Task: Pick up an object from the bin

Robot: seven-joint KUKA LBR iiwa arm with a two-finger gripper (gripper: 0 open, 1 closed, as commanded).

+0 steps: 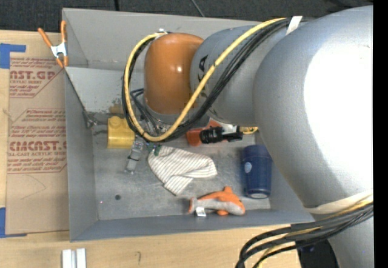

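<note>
Arm (242, 79) prob. over yellow block (119, 133).

Gripper (136, 153) low over the bin (82, 200) floor, tucked under the arm's orange wrist cover (173, 73) and mostly hidden by it. Yellow block (119, 133) just beside it, up-left; crumpled striped cloth (182, 170) just right of it. Further right: orange-and-black piece (209, 135), blue cylinder (256, 170), and an orange-and-grey toy dolphin by the near wall.
</note>
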